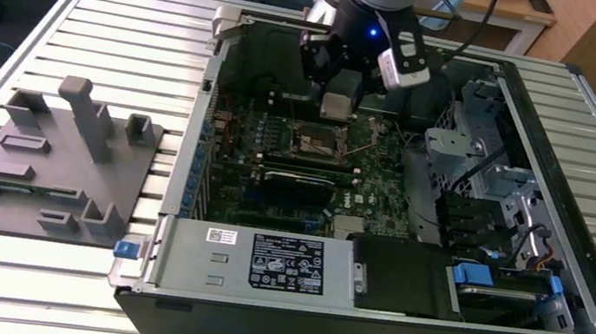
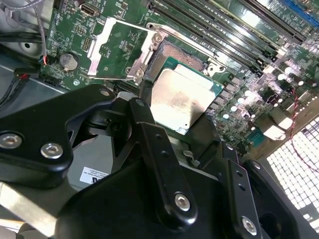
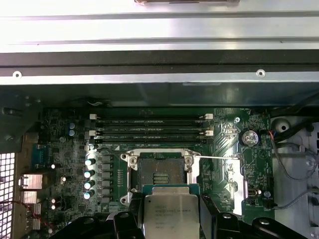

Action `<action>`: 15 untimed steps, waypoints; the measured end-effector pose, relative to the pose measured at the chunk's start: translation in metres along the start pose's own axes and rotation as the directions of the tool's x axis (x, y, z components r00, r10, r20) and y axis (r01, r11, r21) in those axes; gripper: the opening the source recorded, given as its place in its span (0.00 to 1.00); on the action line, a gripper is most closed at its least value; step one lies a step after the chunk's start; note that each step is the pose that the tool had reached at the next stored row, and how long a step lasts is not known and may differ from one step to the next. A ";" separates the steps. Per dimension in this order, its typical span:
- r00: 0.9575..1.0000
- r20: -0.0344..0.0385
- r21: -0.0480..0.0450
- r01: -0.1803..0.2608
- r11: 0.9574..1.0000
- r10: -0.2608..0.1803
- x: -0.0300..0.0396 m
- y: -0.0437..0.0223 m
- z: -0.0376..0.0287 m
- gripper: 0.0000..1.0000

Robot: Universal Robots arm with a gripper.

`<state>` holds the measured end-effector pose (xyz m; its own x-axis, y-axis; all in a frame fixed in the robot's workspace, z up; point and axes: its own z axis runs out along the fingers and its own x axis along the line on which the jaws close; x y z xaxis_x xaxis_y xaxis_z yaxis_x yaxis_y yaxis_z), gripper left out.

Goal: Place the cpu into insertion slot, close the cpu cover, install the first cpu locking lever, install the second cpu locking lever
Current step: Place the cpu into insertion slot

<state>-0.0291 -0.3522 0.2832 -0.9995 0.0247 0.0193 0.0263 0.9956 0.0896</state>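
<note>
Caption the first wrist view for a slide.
Gripper holding the cpu close to the uncovered insertion slot on the motherboard.

Silvery cpu above uncovered insertion slot

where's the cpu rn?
The cpu is held in the gripper, raised close to the open insertion slot in the first wrist view, not seated.

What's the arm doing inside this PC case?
The arm's gripper is shut on the small, flat, square cpu with a pale silvery top, holding it close to the dark square insertion slot with a silvery rim. The thin silvery metal cpu cover stands open. The cpu is not yet seated.
</note>
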 end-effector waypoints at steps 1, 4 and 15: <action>1.000 0.000 0.000 0.000 1.000 0.000 0.0000 0.0000 0.0005 0.54; 1.000 0.000 0.000 0.000 1.000 0.000 0.0000 -0.0002 0.0019 0.54; 1.000 0.000 0.000 0.000 1.000 0.000 -0.0001 -0.0005 0.0054 0.54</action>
<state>-0.0291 -0.3522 0.2778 -0.9995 0.0248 0.0192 0.0264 0.9956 0.0898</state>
